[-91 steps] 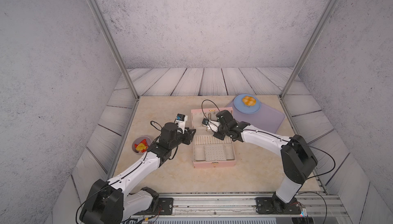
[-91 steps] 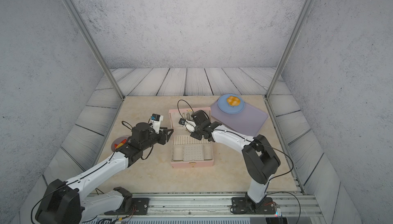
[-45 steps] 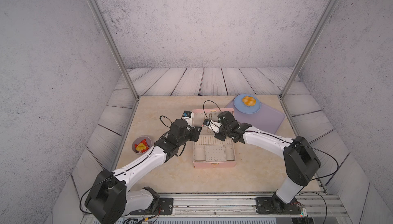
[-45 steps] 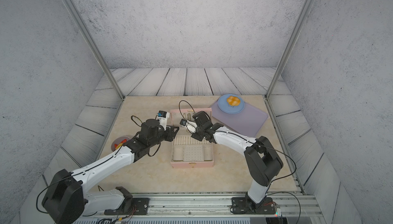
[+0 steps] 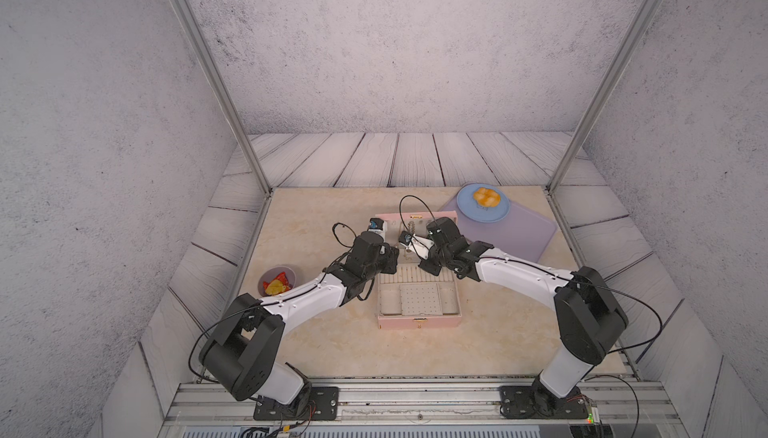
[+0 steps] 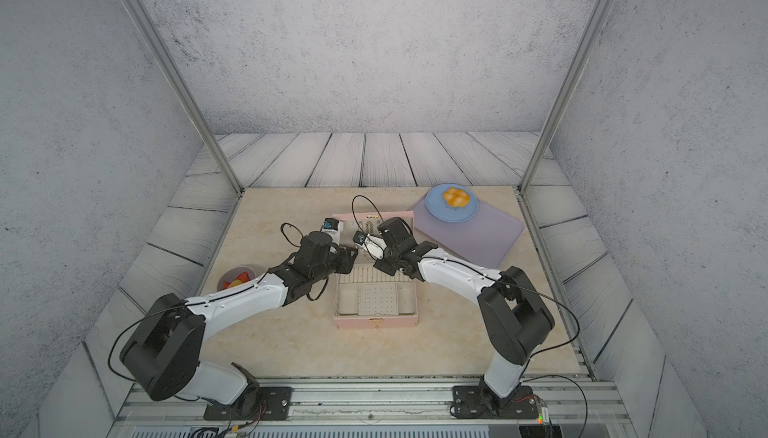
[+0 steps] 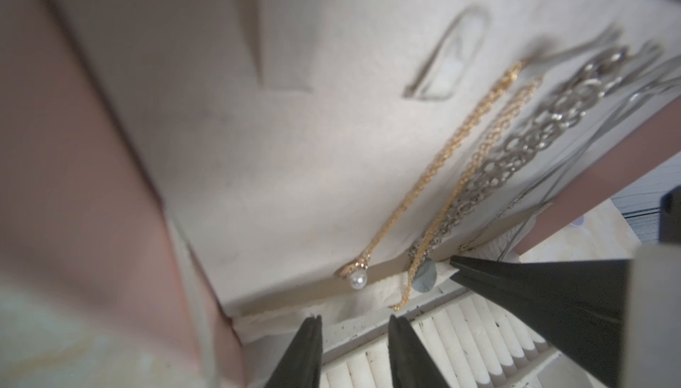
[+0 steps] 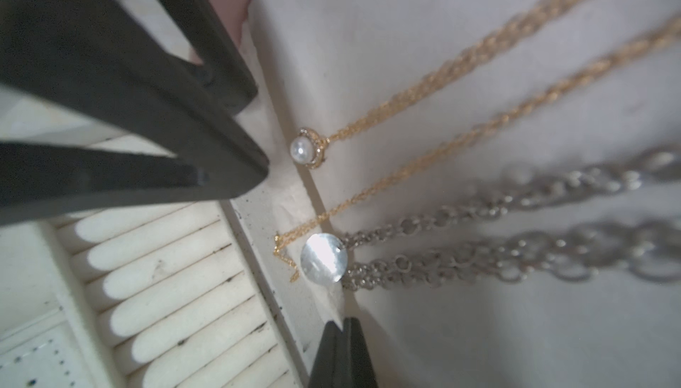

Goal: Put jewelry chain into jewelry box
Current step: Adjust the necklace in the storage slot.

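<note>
Jewelry chain (image 7: 438,157) (against the box lid (image 7: 294,146)) just beyond left gripper (image 7: 353,319).

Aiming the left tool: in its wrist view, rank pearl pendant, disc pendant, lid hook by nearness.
1. Pearl pendant: low on the lid, facing the left tool.
2. Disc pendant: beside it, nearer the right tool.
3. Lid hook: high on it.

Both top views look down from high at 6 o'clock over the whole tabletop (image 5: 332,344); both wrist views closely share the open lid of the box (image 7: 258,154).
</note>
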`<control>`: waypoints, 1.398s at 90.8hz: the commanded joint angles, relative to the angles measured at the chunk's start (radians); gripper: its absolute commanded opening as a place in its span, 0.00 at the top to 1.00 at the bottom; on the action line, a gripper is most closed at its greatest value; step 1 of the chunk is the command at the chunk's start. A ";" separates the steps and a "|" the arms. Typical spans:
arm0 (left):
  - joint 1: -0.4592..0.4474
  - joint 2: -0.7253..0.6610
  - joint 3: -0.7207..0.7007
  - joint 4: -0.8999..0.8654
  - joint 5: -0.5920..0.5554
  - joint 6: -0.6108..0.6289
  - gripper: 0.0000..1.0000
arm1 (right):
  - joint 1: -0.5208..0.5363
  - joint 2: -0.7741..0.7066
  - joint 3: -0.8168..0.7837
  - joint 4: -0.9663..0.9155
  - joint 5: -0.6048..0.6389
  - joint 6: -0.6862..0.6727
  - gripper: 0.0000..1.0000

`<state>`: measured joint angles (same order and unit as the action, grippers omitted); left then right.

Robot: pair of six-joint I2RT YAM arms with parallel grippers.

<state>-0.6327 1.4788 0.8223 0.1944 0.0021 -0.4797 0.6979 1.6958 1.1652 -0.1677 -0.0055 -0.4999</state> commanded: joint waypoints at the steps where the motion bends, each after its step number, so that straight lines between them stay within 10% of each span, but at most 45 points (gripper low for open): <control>1: -0.001 0.014 0.033 0.074 -0.048 -0.008 0.62 | -0.009 -0.021 -0.009 -0.003 -0.027 0.025 1.00; 127: 0.000 0.133 0.089 0.041 -0.114 -0.088 0.67 | -0.032 -0.017 -0.010 0.010 -0.074 0.058 1.00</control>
<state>-0.6380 1.5795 0.9100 0.2893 -0.0628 -0.5488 0.6701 1.6958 1.1652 -0.1669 -0.0547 -0.4557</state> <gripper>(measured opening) 0.332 0.043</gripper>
